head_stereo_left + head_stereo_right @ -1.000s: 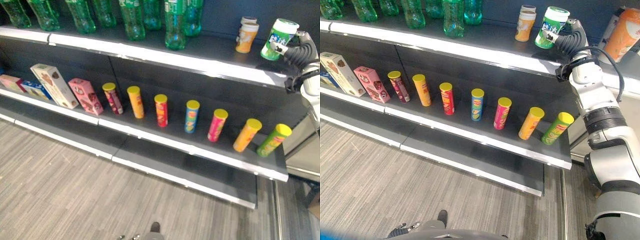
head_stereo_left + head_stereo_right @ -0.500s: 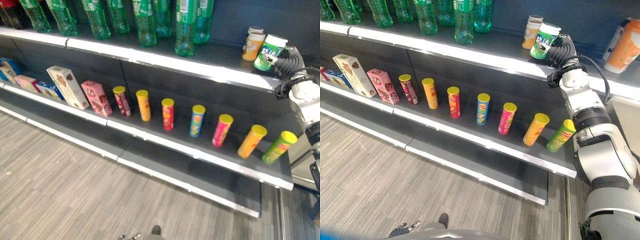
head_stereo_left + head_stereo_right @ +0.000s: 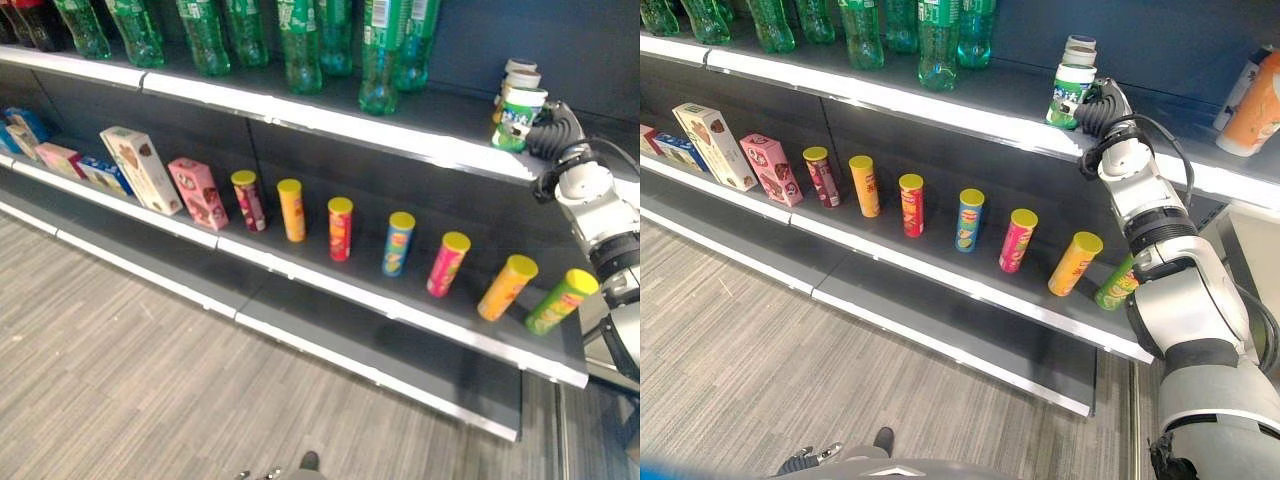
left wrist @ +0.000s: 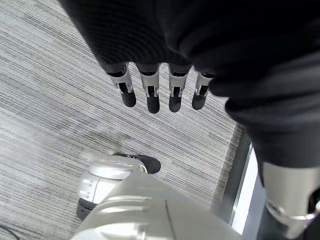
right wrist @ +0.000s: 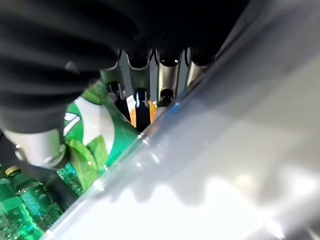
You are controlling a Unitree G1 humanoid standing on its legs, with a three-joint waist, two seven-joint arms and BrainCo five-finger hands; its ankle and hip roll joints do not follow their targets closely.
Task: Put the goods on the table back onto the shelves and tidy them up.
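Observation:
A green and white canister [image 3: 518,117] stands upright near the front of the upper shelf [image 3: 400,132], at its right part. A cream and orange canister [image 3: 519,73] stands right behind it. My right hand [image 3: 1101,104] reaches in from the right, shut on the green canister [image 5: 95,142]. In the right wrist view its fingers [image 5: 142,107] lie along the canister's side and the thumb presses the opposite side. My left hand [image 4: 160,60] hangs above the floor with straight fingers and holds nothing.
Green bottles [image 3: 300,40] crowd the left and middle of the upper shelf. A row of tube cans [image 3: 340,228] stands on the middle shelf, with snack boxes [image 3: 140,170] to their left. An orange and white container [image 3: 1252,100] stands at the far right.
The camera has shifted. My right hand has brought the green canister down from a raised tilt to upright on the upper shelf, in front of the orange canister.

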